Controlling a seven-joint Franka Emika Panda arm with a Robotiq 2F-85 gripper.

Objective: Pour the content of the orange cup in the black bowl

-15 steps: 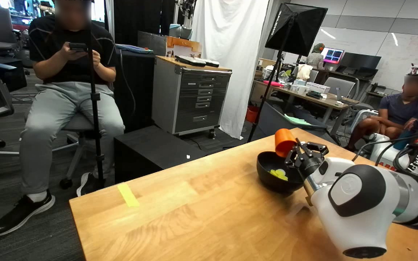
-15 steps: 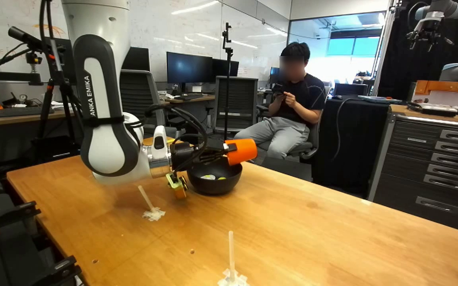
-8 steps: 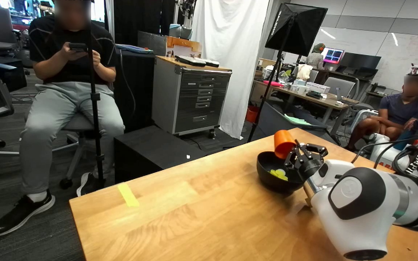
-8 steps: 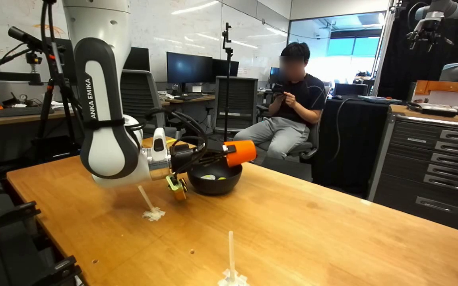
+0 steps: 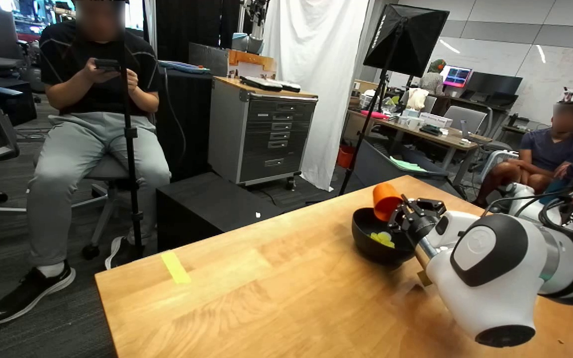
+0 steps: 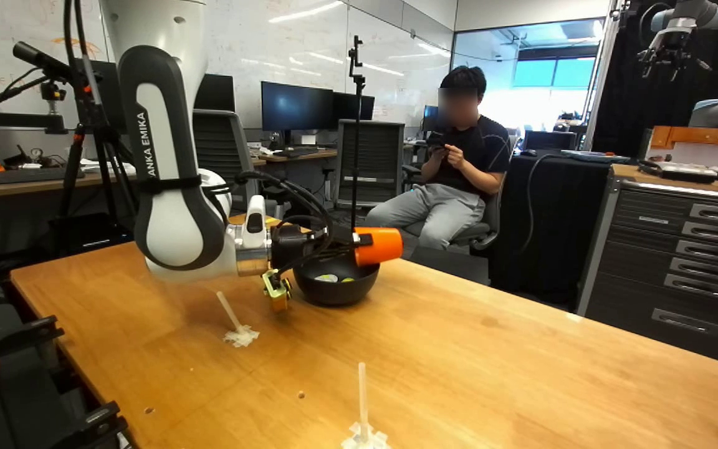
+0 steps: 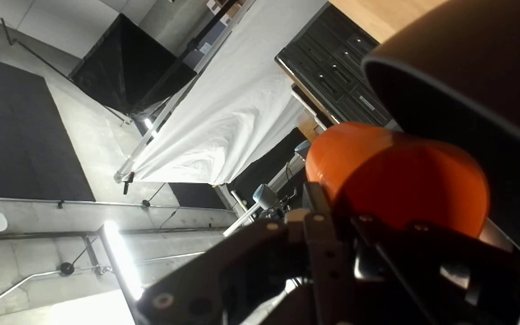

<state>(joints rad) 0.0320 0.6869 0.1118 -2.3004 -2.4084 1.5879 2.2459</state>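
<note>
Tilted orange cup (image 5: 386, 201) held in the gripper (image 5: 400, 209), right of centre, at the rim of a black bowl (image 5: 375, 253).

Fingers (image 7: 316, 198) drawn together on the cup, exact gap hidden; cup interior visible right of centre in the wrist view. Bowl, one, upright on a wooden tabletop (image 5: 266, 298), containing several pale-yellow pieces (image 5: 382, 239), kind not discernible; contact between cup and bowl cannot be told. Robot arm (image 5: 480, 248), white and black, entering from the right edge in an exterior view. Yellow tape strip (image 5: 176, 267), lower left. Two thin pale rods (image 6: 363, 393), bases taped, lower left and bottom centre in an exterior view.
</note>
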